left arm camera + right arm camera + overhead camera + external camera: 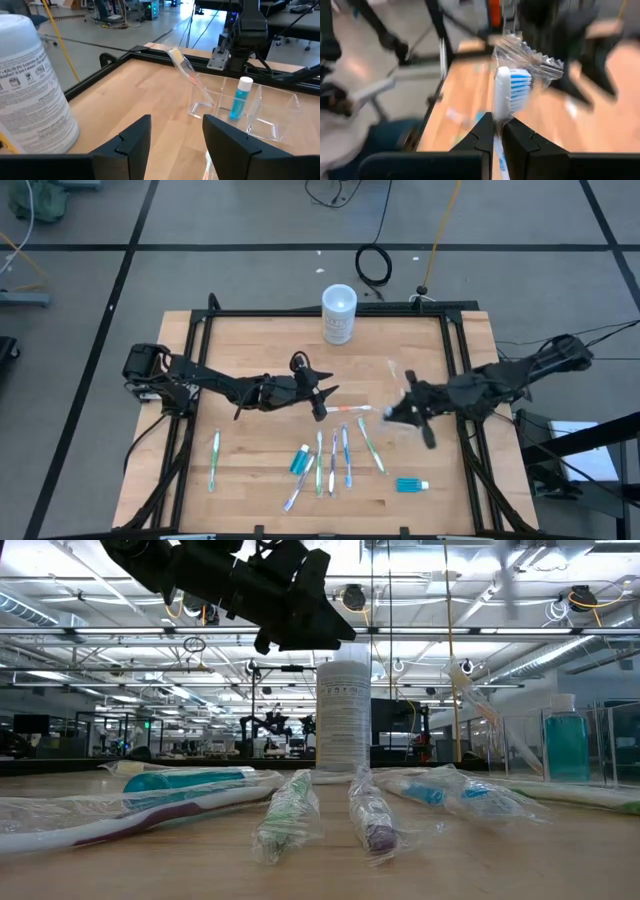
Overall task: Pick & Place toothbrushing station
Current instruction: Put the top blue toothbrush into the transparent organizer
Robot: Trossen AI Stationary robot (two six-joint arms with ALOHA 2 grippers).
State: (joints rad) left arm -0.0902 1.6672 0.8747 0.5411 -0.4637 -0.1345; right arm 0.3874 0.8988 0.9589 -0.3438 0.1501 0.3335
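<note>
Right gripper (497, 131) is pinched on a wrapped toothbrush (507, 95), the blue-and-white bristle head and crinkled wrapper sticking out past the fingertips; in the high view it is seen above the right half of the table (250, 340), close to the clear cup (250, 112); whether the brush is over the cup cannot be told.

Left gripper (172, 145) is held above the table middle with fingers spread and nothing between them; ahead of it the clear cup is seen with a teal tube (240, 97) standing inside and another wrapped brush (187, 72) leaning out of it.

Remaining brushes (335, 460) are laid roughly parallel on the front part of the table; one more brush (214, 458) is set apart to the left; one tube (299, 460) lies among them and another tube (411, 485) lies near the front right.

White-lidded container (339, 313) is upright at the far edge, well apart from the brushes.
</note>
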